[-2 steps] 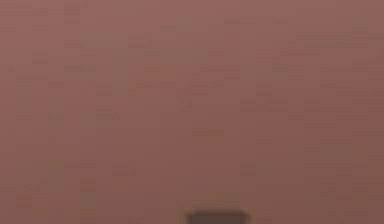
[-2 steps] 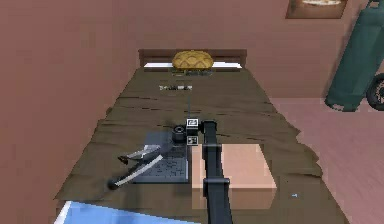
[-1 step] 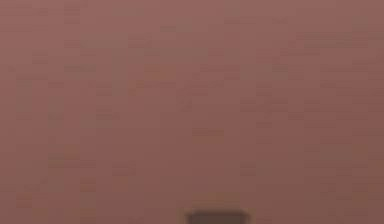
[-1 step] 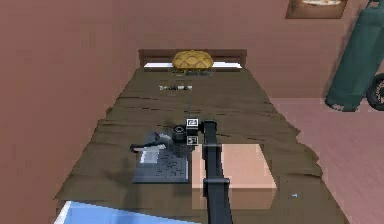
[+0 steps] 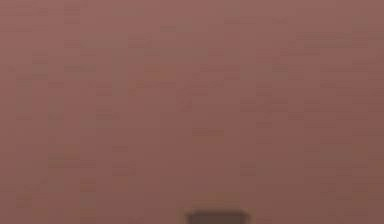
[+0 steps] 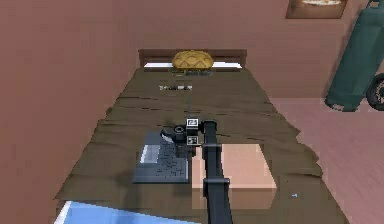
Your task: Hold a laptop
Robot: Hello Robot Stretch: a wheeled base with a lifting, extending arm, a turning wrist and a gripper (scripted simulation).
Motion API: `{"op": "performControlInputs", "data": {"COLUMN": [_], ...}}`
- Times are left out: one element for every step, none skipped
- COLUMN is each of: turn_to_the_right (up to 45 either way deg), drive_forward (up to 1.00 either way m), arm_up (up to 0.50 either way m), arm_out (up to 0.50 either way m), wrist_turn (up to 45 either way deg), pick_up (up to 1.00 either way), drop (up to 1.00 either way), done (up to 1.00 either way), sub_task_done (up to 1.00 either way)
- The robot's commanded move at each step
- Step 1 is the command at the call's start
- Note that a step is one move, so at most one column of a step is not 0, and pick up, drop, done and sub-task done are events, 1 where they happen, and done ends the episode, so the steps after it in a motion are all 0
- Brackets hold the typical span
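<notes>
Laptop [image 6: 165, 163]: a thin grey slab lying flat on the near half of the bed [image 6: 120, 120], on the rumpled dark blanket and just left of the arm [image 6: 214, 180]. The claw [image 6: 172, 133] sits at the arm's far end, left of the two white markers [image 6: 195, 122], at the laptop's far edge. Whether it is over, beside or touching that edge cannot be told. The claw's state cannot be told either, nor whether it holds anything, because the laptop lies on the bed directly at it. The step in hand is judged to be taking the grip. Seat the fingers across one edge of the slab, not on its flat face, because a thin flat body gives no other purchase. Expect the blanket to yield under any downward push, so set the height with care. Then lift straight up and keep the slab level, as a hold on one edge is likely to let the free end droop or slip. Treat the hold as made only once the laptop hangs clear of the blanket. A tan block [image 6: 246, 165] lies on the bed's near half, just right of the arm; keep the arm off it during any sideways correction. A pale blue thing [image 6: 90, 212] lies at the bed's near left corner. Small dark items [image 6: 175, 88] lie farther up the bed. A round tan thing [image 6: 192, 62] rests at the bed's far end. A teal cylinder [image 6: 355, 60] stands beyond the bed's right side, well apart.
</notes>
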Motion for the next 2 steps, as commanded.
{"op": "performControlInputs", "data": {"turn_to_the_right": [0.0, 0.0], "drive_forward": [0.0, 0.0], "arm_up": [-0.3, 0.0], "arm_out": [0.0, 0.0], "wrist_turn": [0.0, 0.0], "pick_up": [0.0, 1.0], "drop": [0.0, 0.0], "done": [0.0, 0.0], "sub_task_done": [0.0, 0.0]}}
